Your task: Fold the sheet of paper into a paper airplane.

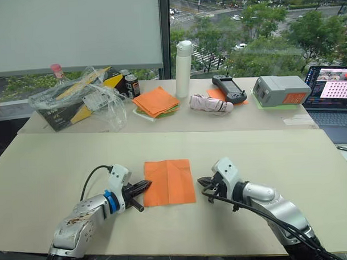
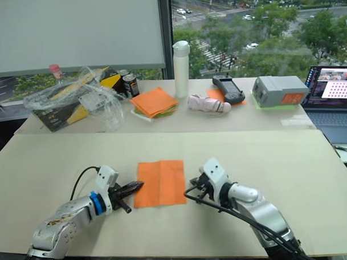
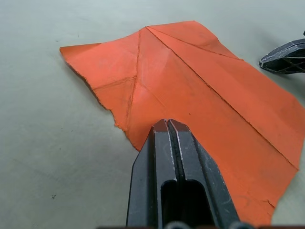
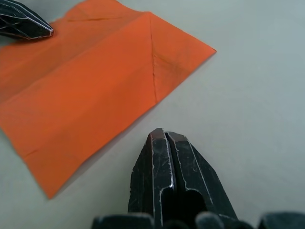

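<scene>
we see the sheet of paper (image 1: 169,182) lying flat on the near table (image 1: 44,186), between our two grippers, unfolded except for crease lines: one runs down its middle away from us, and fainter diagonals fan from the middle of the far edge in the left wrist view. it is roughly square, so the long axis that matters is that middle crease, running near to far.

our left gripper (image 1: 145,186) has its two black fingers pressed together with nothing between them; the tip reaches the paper's left edge and, in the left wrist view, seems to overlap that ragged edge. we cannot tell whether it presses down on it. our right gripper (image 1: 203,182) is also pinched closed and empty, its tip just beside the right edge, with a strip of bare table between. so the left one is the nearer, and the paper lies to its right and to the right gripper's left.

we judge no fold is made yet; the next move likely calls for lifting one side edge and carrying it over the middle crease while the other tip pins the sheet.

on the far table (image 1: 162,126) a crumpled clear plastic bag (image 1: 84,96) lies over a yellow-and-black box, its contents unclear. near it are a stack of orange and green sheets (image 1: 156,102) and a white bottle (image 1: 183,69).
</scene>
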Controlling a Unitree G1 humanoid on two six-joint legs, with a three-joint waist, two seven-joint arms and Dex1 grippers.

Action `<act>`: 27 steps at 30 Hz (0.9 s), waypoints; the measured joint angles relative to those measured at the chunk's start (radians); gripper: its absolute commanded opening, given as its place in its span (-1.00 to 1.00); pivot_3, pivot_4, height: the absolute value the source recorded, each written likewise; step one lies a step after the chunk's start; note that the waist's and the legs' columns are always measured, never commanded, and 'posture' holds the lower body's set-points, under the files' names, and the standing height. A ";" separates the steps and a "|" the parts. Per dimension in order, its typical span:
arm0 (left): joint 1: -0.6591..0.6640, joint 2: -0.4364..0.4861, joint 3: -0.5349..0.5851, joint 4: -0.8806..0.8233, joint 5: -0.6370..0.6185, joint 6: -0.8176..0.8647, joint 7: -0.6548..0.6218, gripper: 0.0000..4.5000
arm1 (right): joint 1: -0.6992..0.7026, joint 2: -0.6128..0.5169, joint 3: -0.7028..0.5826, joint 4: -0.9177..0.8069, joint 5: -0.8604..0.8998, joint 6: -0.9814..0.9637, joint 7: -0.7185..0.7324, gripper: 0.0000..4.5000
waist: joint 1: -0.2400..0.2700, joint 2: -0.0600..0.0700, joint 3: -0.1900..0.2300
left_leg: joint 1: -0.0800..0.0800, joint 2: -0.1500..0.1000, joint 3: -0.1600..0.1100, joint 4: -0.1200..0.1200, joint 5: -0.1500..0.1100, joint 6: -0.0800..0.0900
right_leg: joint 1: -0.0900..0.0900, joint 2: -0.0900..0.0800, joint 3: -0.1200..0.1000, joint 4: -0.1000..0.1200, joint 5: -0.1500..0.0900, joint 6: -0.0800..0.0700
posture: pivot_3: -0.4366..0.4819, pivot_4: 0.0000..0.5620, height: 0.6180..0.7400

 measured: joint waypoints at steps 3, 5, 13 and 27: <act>0.000 -0.002 0.000 0.000 0.005 -0.002 0.000 -1.00 | -0.014 -0.001 0.008 0.002 -0.006 0.013 0.006 -0.99 | 0.000 0.000 0.000 | 0.000 0.000 0.000 0.000 0.000 0.000 | 0.000 0.000 0.000 0.000 0.000 0.000 | -0.05 -0.47 1.00; 0.000 -0.005 0.000 0.000 0.009 -0.004 0.000 -1.00 | -0.024 -0.003 0.014 0.005 -0.007 0.019 0.016 -0.99 | 0.000 0.000 0.000 | 0.001 0.000 0.000 0.000 0.000 0.000 | 0.000 0.000 0.000 0.000 0.000 0.000 | -0.05 -0.47 1.00; 0.000 -0.023 0.000 0.001 0.024 -0.012 0.002 -1.00 | -0.065 0.005 0.030 0.023 -0.010 0.049 0.044 -0.99 | 0.000 0.000 0.000 | 0.001 0.000 0.000 0.000 0.000 0.000 | 0.000 0.000 0.000 0.000 0.000 0.000 | -0.05 -0.47 1.00; 0.000 -0.037 0.002 0.001 0.037 -0.016 0.003 -1.00 | -0.077 0.048 0.017 0.032 0.025 0.085 0.074 -0.99 | 0.001 0.000 0.000 | 0.000 0.000 0.000 0.000 0.000 0.000 | 0.000 0.000 0.000 0.000 0.000 0.000 | -0.05 -0.47 1.00</act>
